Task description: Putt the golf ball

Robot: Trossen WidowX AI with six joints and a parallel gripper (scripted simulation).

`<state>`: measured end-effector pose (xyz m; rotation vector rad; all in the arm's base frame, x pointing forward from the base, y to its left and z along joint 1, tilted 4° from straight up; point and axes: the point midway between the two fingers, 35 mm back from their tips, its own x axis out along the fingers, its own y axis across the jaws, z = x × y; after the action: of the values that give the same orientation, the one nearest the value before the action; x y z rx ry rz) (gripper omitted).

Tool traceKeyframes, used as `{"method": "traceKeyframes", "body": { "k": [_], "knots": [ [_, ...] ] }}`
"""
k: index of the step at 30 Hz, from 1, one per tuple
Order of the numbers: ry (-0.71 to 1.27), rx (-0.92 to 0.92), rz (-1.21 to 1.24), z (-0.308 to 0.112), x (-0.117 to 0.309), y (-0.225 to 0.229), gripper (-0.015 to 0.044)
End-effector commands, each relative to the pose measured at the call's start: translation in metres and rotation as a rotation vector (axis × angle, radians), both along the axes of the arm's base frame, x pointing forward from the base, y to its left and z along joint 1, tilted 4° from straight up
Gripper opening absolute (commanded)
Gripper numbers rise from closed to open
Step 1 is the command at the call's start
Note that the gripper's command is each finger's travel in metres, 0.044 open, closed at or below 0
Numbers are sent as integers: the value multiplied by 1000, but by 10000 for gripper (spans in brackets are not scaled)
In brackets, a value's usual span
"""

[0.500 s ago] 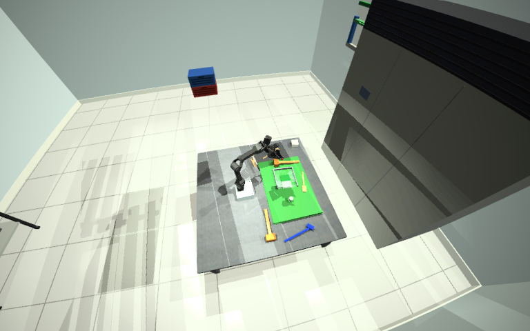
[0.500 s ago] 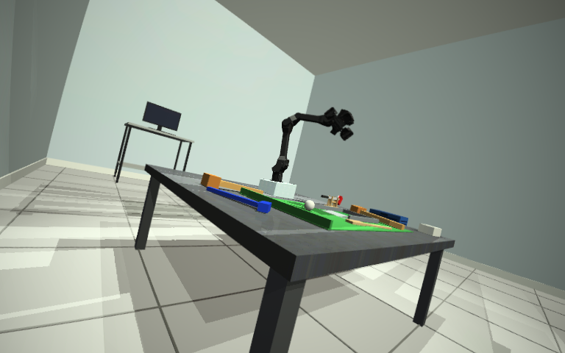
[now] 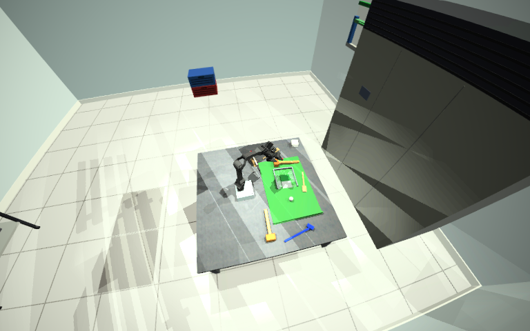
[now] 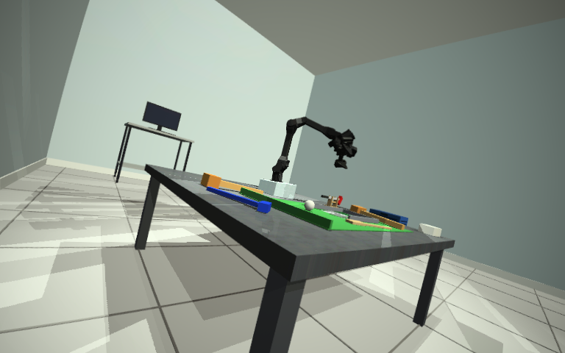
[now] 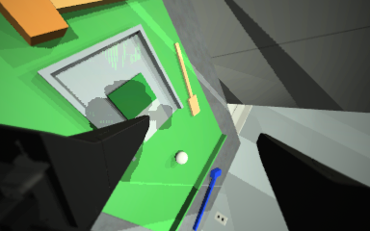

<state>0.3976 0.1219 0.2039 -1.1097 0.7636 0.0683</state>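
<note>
A red object (image 4: 340, 200), probably the red putter's head, shows low beside a small wooden piece behind the mat; its handle cannot be made out, and it is not in the wrist view. The white golf ball (image 3: 290, 198) (image 4: 309, 205) (image 5: 181, 157) rests on the green mat (image 3: 297, 210) (image 5: 145, 197). The raised green (image 5: 132, 96) shows as a dark green square inside grey walls (image 5: 162, 69). The pale ramp lies on its ball side, partly shaded and hidden by a finger. My gripper (image 4: 340, 165) (image 5: 202, 129) is open and empty, high above the table's far part.
An orange mallet (image 3: 287, 162) (image 5: 39, 21) and a small wooden putter (image 3: 303, 183) (image 5: 185, 72) lie on the mat. A larger orange mallet (image 3: 270, 236) (image 4: 211, 180) and a blue putter (image 3: 299, 234) (image 4: 239, 198) (image 5: 207, 197) lie beyond the ball's end. A white block (image 3: 295, 143) (image 4: 430, 229) sits at a corner.
</note>
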Motion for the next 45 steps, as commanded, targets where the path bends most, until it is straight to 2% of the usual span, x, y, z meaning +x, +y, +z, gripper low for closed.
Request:
{"method": "traceKeyframes", "body": {
  "k": [1,8,14,21,34,45],
  "knots": [
    [211,0,200,-46,-19,25,440],
    [640,65,594,-131,-89,69,440],
    [934,180,868,-169,-159,93,440],
    [943,185,876,-172,-164,100,440],
    [943,185,876,-216,-165,97,440],
    [943,185,876,-227,-166,96,440]
  ]
}}
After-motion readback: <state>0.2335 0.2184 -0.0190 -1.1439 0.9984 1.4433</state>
